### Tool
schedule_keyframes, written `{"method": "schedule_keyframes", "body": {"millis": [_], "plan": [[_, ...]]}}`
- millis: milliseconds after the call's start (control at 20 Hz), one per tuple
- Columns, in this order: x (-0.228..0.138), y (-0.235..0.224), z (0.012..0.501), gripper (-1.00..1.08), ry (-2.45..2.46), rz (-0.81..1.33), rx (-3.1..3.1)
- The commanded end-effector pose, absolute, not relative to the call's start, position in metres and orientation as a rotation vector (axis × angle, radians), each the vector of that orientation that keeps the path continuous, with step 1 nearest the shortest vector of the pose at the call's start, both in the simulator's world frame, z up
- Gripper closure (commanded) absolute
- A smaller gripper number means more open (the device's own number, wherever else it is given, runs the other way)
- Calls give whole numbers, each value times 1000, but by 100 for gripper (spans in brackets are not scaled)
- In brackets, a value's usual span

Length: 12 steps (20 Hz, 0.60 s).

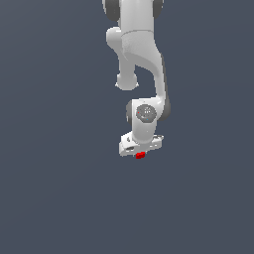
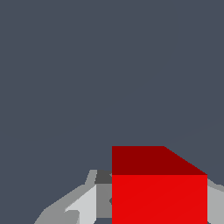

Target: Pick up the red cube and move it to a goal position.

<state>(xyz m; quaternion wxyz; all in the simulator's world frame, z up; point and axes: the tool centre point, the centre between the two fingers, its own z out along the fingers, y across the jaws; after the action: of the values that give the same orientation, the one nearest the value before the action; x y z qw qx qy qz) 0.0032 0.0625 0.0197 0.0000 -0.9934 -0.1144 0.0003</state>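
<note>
The red cube point(image 1: 140, 155) is a tiny bright red block showing just under the white hand of my gripper point(image 1: 140, 153) in the exterior view. The arm comes down from the top of that view and the hand hides the fingers there. In the wrist view the red cube point(image 2: 159, 192) fills the space between the grey fingers point(image 2: 83, 204), one on each side and close against it. My gripper point(image 2: 151, 208) is shut on the cube. No goal marker shows in either view.
A plain dark grey-blue surface point(image 1: 54, 188) fills both views around the arm. The white arm links point(image 1: 139, 54) stand above the hand in the exterior view. No other objects show.
</note>
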Motion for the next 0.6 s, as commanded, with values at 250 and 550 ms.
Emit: {"method": "schedule_keyframes", "body": {"millis": [250, 550], "plan": [[5, 58, 25, 108, -360, 1, -3121], [15, 34, 52, 108, -360, 1, -3121]]}}
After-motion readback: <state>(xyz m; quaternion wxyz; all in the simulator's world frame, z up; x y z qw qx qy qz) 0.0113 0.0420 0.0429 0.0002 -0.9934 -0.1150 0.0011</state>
